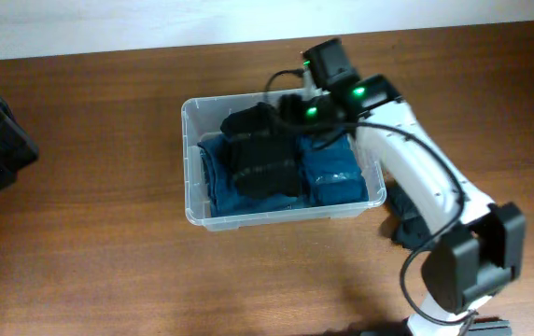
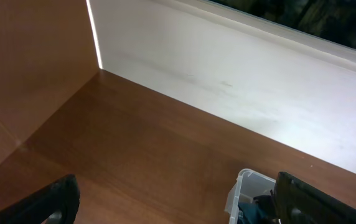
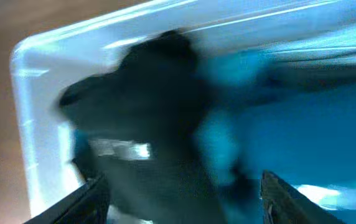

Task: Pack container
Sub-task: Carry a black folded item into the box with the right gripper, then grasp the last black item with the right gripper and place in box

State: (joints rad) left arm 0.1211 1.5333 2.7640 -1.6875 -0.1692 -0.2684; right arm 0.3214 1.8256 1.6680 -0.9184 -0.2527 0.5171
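While the right wrist view is badly smeared, I can make out the right gripper (image 3: pixel 181 200) with its two fingers spread wide at the bottom corners of the picture and nothing pinched between them. Ahead of those fingers lies a black garment (image 3: pixel 147 118), but the blur is too heavy for me to tell whether either finger touches it.

From overhead, the container (image 1: pixel 276 217) sits near the middle of the table (image 1: pixel 90 252), long side running left to right. Inside the container, the black garment is draped across the centre, reaching towards the far wall. A blue folded cloth (image 1: pixel 215 177) fills the container's left end, and a second blue cloth (image 1: pixel 334 174) fills its right end. The white right arm (image 1: pixel 426 173) comes in from the container's near-right side and bends over its far-right corner, two green lights glowing on the wrist. Just beside the container's right end, partly under that arm, a dark bundle (image 1: pixel 400 222) rests on the table.

My left gripper (image 2: pixel 177 200) is well off to the container's left, fingers wide apart and empty. Its camera catches only one corner of the container at the bottom edge, with bare tabletop and a white wall (image 2: pixel 240 81) beyond it.
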